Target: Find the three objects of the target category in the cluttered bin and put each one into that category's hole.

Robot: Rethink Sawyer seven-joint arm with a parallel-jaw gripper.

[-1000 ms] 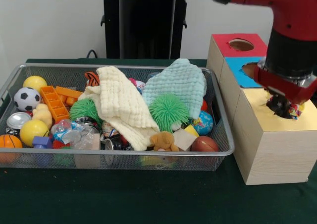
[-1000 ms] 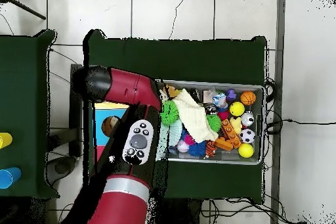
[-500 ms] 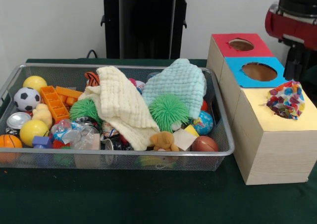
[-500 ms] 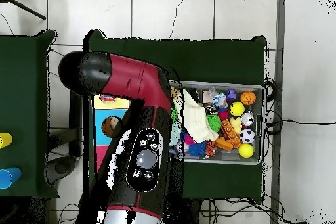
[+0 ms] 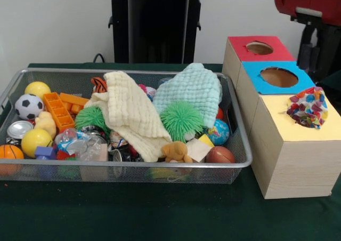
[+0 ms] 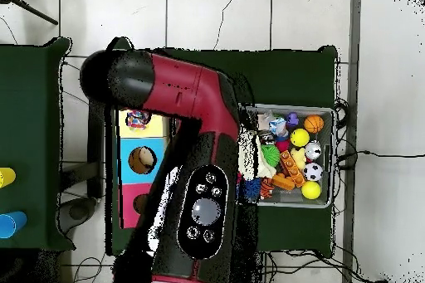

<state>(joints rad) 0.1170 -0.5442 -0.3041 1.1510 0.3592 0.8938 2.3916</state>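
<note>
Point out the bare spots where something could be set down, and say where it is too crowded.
Free: the green table in front of the wire bin, and the yellow box top left of the multicoloured cloth in its hole. Crowded: the bin, piled with cloths, balls and blocks throughout.

Even indoor light, soft shadows, mild blur throughout

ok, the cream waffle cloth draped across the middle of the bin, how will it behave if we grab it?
The cream cloth lies draped in folds over other toys, so it is probably floppy and would hang and trail. It looks light. It overlaps the green spiky ball, so lifting it may drag neighbours.
</note>
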